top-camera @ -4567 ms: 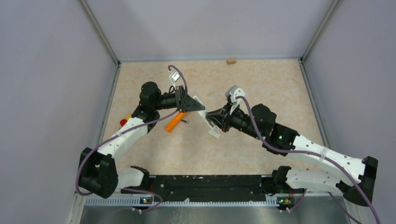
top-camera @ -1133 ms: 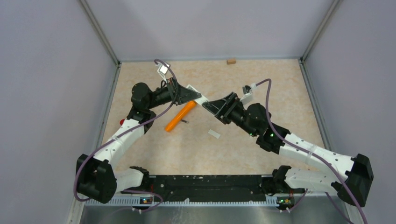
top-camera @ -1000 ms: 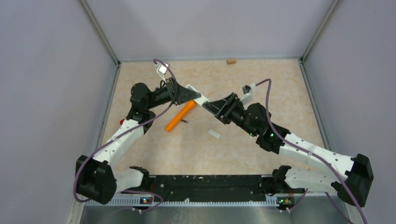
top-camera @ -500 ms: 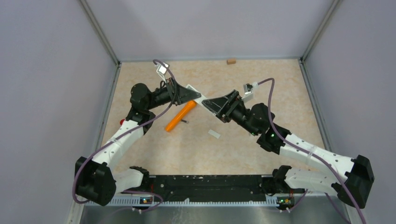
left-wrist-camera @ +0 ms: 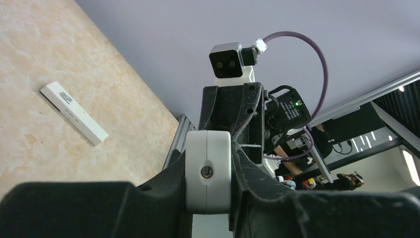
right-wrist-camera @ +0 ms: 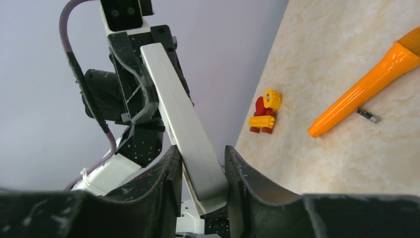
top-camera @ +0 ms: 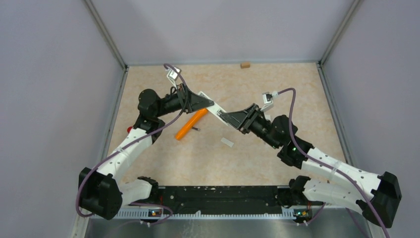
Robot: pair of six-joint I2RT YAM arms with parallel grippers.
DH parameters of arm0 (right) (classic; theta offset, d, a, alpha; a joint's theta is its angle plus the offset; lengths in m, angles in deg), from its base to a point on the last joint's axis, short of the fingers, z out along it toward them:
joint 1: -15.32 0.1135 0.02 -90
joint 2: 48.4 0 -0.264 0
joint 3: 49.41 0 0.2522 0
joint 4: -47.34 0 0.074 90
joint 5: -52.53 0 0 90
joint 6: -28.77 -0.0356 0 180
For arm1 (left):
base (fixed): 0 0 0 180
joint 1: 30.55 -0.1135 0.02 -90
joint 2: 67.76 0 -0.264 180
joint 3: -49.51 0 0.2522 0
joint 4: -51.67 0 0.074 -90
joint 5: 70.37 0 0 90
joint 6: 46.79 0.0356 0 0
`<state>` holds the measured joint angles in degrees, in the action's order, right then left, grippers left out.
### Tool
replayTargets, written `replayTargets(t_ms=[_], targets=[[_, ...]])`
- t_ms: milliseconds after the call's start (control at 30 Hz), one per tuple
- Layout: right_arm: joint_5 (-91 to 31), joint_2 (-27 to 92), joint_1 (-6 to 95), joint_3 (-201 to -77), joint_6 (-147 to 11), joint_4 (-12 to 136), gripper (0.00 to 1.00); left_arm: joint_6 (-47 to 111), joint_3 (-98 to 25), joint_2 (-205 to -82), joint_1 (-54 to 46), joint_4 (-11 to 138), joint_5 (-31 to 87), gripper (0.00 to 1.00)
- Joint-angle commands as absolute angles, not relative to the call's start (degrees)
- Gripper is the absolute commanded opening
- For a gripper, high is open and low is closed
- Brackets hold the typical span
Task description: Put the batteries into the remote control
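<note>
The left gripper (left-wrist-camera: pixel 208 171) is pinching one end of a long white plastic remote control (right-wrist-camera: pixel 174 94) and is holding it up in the air. The right gripper (right-wrist-camera: pixel 200 161) is facing it from the other side. Its two black fingers (right-wrist-camera: pixel 166 173) are pressing on the sides of the remote control's other end. So both grippers are holding the same remote control, tip to tip, above the middle of the beige stone-look table (top-camera: pixel 277 84).

Down below, one tiny dark battery (right-wrist-camera: pixel 368 115) with a pale end is lying flat on the table. It is lying just beside the thin end of a bright orange torch-like tube (right-wrist-camera: pixel 364 94) (the two are not touching). A small flat white strip (left-wrist-camera: pixel 73 113) is lying on the table closer to the right arm, apart from the tube. A little red and yellow toy (right-wrist-camera: pixel 265 111) is sitting near the left side of the table. A small brown block (top-camera: pixel 244 64) is sitting at the far edge by the back wall.
</note>
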<state>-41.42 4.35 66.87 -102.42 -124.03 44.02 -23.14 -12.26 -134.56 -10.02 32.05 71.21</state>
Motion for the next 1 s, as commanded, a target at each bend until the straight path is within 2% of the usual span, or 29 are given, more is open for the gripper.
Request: replayTargets(t_ms=[0, 133, 200, 333, 400, 567, 800, 967], targets=[[-41.4, 2.1, 66.2, -103.5, -122.0, 39.4, 0.28, -21.8, -13.2, -133.2, -10.4, 30.5, 71.4, 0.00], [-41.6, 2.9, 66.1, -103.9, -121.8, 40.5, 0.24, -21.8, -13.0, -132.6, -10.5, 30.4, 71.6, 0.00], [-41.8, 2.9, 66.1, -103.9, -121.5, 40.9, 0.29, -21.7, -12.7, -132.3, -10.4, 30.4, 71.5, 0.00], [-41.7, 1.6, 66.2, -103.1, -121.0, 41.4, 0.68, -21.0, -12.6, -132.6, -10.4, 31.3, 71.2, 0.00], [-41.5, 0.3, 66.1, -102.5, -119.7, 41.0, 0.77, -19.9, -12.7, -132.9, -10.5, 32.6, 70.6, 0.00], [-42.1, -2.5, 66.1, -105.4, -115.9, 50.4, 0.78, -12.3, -13.5, -133.3, -10.9, 40.7, 67.6, 0.00], [-51.3, -2.0, 66.1, -113.8, -113.3, 74.3, 0.66, 0.9, -17.4, -131.9, -14.6, 67.6, 54.1, 0.00], [-54.9, 3.0, 66.1, -114.2, -112.1, 79.5, 0.62, 2.8, -16.5, -128.0, -18.3, 73.0, 51.9, 0.00]])
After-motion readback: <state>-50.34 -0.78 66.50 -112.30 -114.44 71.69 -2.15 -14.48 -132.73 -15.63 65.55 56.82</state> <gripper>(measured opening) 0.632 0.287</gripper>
